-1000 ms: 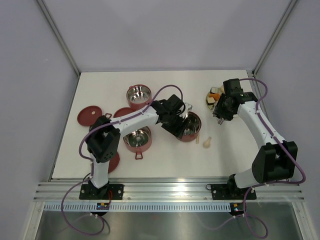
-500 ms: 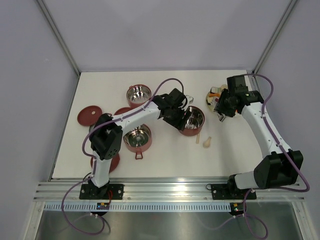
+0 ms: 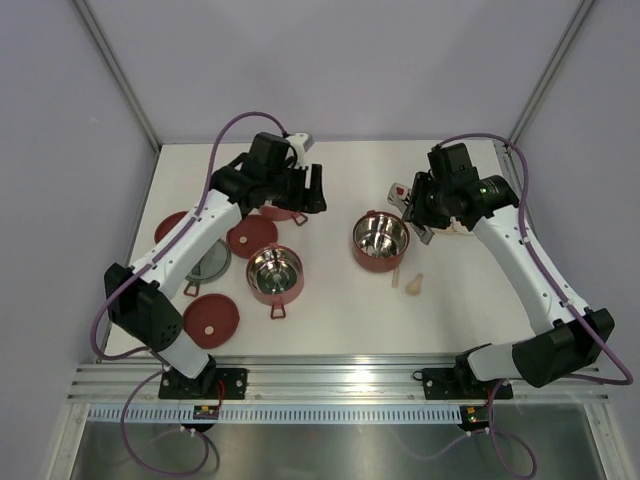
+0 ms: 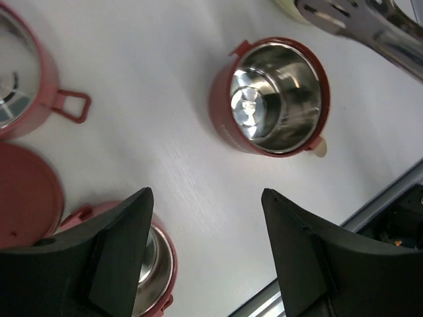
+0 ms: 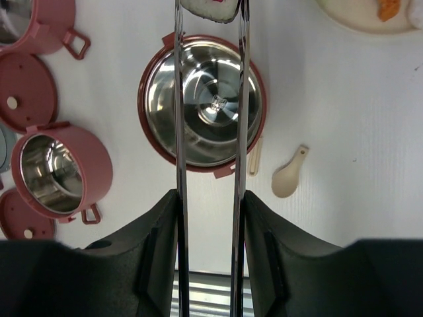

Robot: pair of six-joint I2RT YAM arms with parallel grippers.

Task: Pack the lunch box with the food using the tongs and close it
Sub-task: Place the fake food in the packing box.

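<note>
Our right hand (image 5: 210,218) is clamped on the tongs (image 5: 210,99), whose long axis runs straight up the right wrist view, tips toward the top edge. They pinch what looks like a white, dark-edged food piece (image 5: 210,6), though it is cut off there. We hold it just past the empty bowl (image 3: 380,240) right of centre in the top view, presumably to drop it in. Our left hand (image 4: 205,257) hangs with fingers apart, holding nothing, over the counter (image 3: 330,300).

Bare table (image 3: 330,290) between bowls passable; spoon (image 3: 413,285) beside right bowl (image 3: 380,241) obstructs.
</note>
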